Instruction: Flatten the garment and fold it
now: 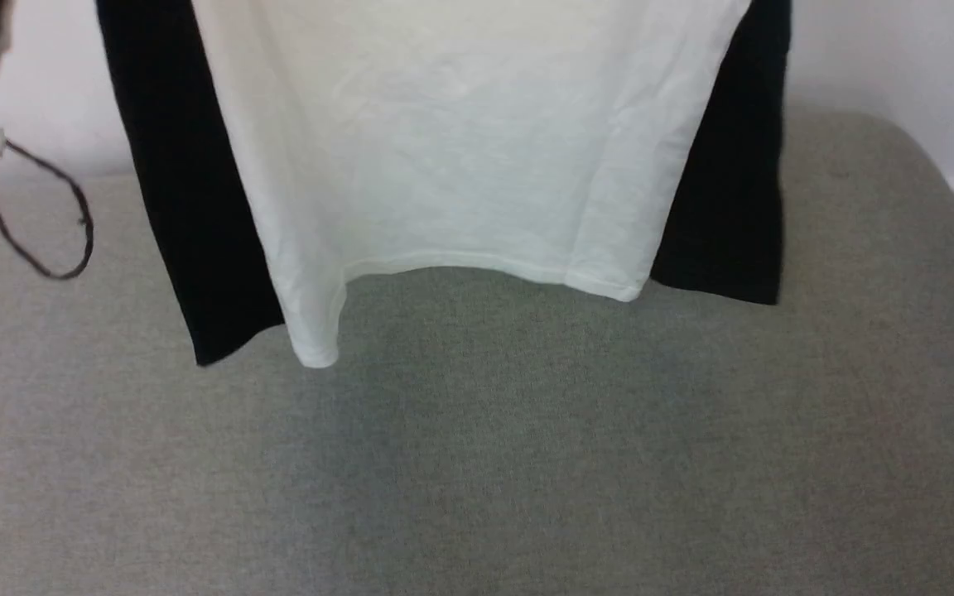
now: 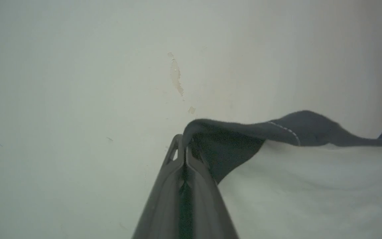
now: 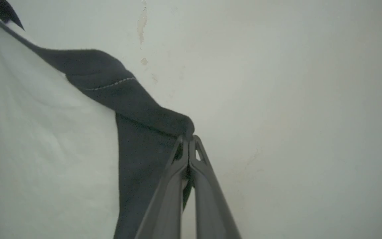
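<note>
Your left pincer [image 2: 183, 146] and right pincer [image 3: 189, 139], each clamped shut on a black shoulder of the shirt [image 1: 460, 149], hang it spread wide (so creases drop out). Its hem hangs low over the grey surface [image 1: 477, 463], leaving you open room in front for laying it flat.

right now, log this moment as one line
garment: hanging spread over grey surface | left end effector: shut on black shoulder fabric | right end effector: shut on black shoulder fabric | fold: not started
</note>
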You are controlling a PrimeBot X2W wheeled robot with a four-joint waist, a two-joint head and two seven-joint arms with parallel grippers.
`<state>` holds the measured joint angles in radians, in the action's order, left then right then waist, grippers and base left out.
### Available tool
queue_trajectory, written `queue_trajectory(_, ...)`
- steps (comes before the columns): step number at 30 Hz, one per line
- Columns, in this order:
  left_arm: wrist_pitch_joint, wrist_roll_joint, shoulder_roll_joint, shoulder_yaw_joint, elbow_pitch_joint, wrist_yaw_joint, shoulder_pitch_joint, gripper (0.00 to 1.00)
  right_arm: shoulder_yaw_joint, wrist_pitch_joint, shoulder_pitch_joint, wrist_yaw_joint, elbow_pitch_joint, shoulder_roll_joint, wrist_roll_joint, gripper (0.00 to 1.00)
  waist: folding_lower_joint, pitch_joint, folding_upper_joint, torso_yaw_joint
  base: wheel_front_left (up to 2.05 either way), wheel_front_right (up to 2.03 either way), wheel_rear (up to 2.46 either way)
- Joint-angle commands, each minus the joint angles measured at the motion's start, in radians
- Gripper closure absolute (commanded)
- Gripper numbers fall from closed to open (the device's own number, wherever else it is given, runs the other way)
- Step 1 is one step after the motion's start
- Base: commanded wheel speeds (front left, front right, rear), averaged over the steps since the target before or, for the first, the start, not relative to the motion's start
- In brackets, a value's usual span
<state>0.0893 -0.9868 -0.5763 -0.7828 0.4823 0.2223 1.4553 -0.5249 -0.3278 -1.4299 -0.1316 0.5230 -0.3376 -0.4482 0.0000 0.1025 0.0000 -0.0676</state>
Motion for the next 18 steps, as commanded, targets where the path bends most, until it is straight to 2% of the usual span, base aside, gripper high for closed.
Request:
queue_trajectory(1,0.001,-0.003,-0.005,0.011,-0.001,0.013,0.030,1.00,0.001,-0.007,-0.030,0.001,0.013,0.003,0.003,1.00,0.0000,0.091,0.0000,-0.017,0.00,0.00,0.00)
queue_trajectory(8,-0.027,0.032,0.010,0.035,-0.006,0.043,0.147,1.00,0.038,0.005,-0.147,0.001,0.056,0.008,0.048,1.00,0.0000,0.291,0.0000,-0.024,0.00,0.00,0.00)
queue_trajectory(12,-0.105,0.075,0.025,0.056,0.002,0.061,0.231,1.00,0.068,0.056,-0.236,0.001,0.063,0.012,0.128,1.00,0.0000,0.394,0.0000,-0.022,0.00,0.00,0.00)
queue_trajectory(18,-0.234,0.137,0.057,0.072,0.018,0.051,0.345,1.00,0.103,0.151,-0.364,0.001,0.076,0.027,0.266,1.00,0.0000,0.519,0.0000,-0.006,0.00,0.00,0.00)
